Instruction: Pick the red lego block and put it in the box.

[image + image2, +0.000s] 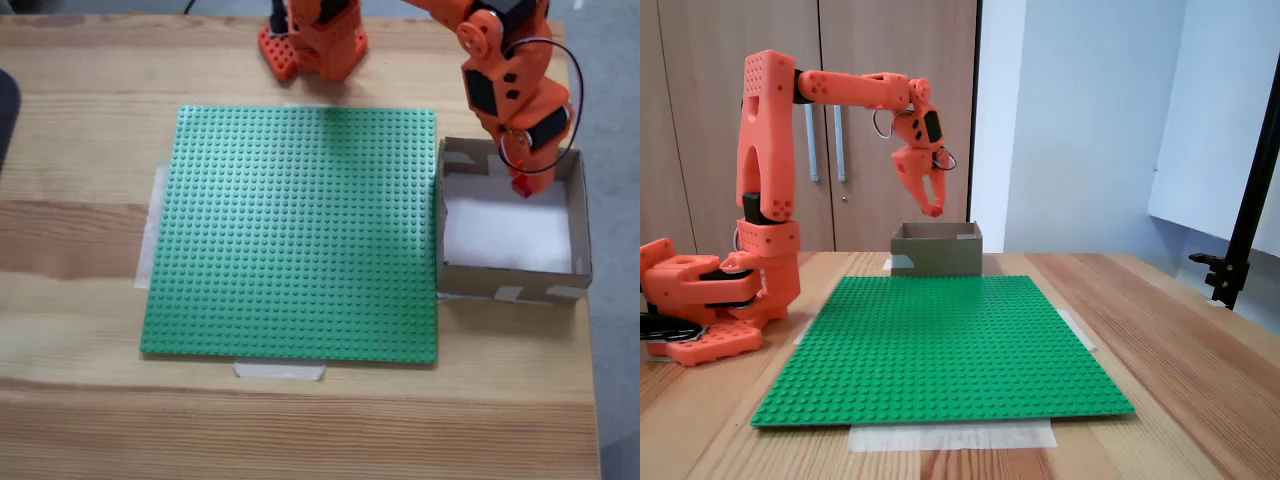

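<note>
1. Hanging above the far part of the box (578,225), the gripper (522,184) points downward with a small red piece, the red lego block (522,186), clamped at its fingertips; the fixed view from above shows this red piece over the white floor, near the back wall.
2. The low fixed view shows the gripper (934,207) clear above the box (936,250), not touching it. The block (935,209) there blends with the orange fingers and is hard to make out.
3. The box interior is visible from above; from the low view its front wall hides the floor.
4. The green baseplate (300,235) lies just beside the box, taped to the wooden table (80,150).
5. The arm's base (700,300) shows almost whole in the low view; the top edge cuts it off from above.
</note>
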`<state>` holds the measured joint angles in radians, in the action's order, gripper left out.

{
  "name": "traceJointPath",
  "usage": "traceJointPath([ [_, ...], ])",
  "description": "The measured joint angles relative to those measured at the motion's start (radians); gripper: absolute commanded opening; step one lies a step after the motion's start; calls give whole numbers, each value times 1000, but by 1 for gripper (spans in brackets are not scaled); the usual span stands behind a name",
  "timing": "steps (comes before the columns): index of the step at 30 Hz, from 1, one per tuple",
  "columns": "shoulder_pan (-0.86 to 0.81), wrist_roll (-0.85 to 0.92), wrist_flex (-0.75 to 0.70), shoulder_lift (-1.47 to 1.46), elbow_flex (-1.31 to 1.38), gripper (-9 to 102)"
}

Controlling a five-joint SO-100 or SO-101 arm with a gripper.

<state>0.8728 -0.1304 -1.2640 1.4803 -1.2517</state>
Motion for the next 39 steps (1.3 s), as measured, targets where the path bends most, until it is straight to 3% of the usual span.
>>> traceJointPath([
  [15, 0, 0, 9, 2, -2, 16],
  [21, -6, 20, 64, 117, -129, 16],
  [27, -44, 40, 103, 276, -270, 11],
  [33, -91, 69, 130, 436, -391, -1],
  [39, -155, 67, 150, 604, -514, -1],
])
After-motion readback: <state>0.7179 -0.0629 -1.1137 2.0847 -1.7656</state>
